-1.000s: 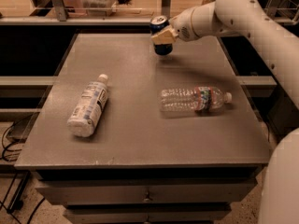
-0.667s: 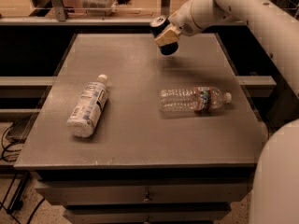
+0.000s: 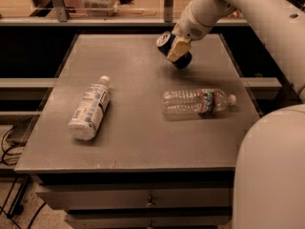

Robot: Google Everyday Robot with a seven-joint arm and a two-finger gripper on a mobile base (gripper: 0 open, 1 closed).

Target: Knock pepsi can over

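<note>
The scene is dim, with a warm brownish cast and fine grain over the grey square tabletop (image 3: pixel 133 142). The brightest band lies at 12 o'clock, behind the far rail. The glossy white robot arm (image 3: pixel 267 18) at 1 o'clock nearly washes out. Its cream two-finger gripper (image 3: pixel 177 49), towards 12 o'clock, clasps the small dark blue metal pepsi can (image 3: pixel 184 60), which reads almost black. Glints speckle the clear ribbed plastic bottle (image 3: pixel 190 101) at 3 o'clock. A soft shadow hugs the white-labelled plastic bottle (image 3: pixel 89 109) at 9 o'clock. The rounded white robot body (image 3: pixel 271 171) at 5 o'clock is blurred
</note>
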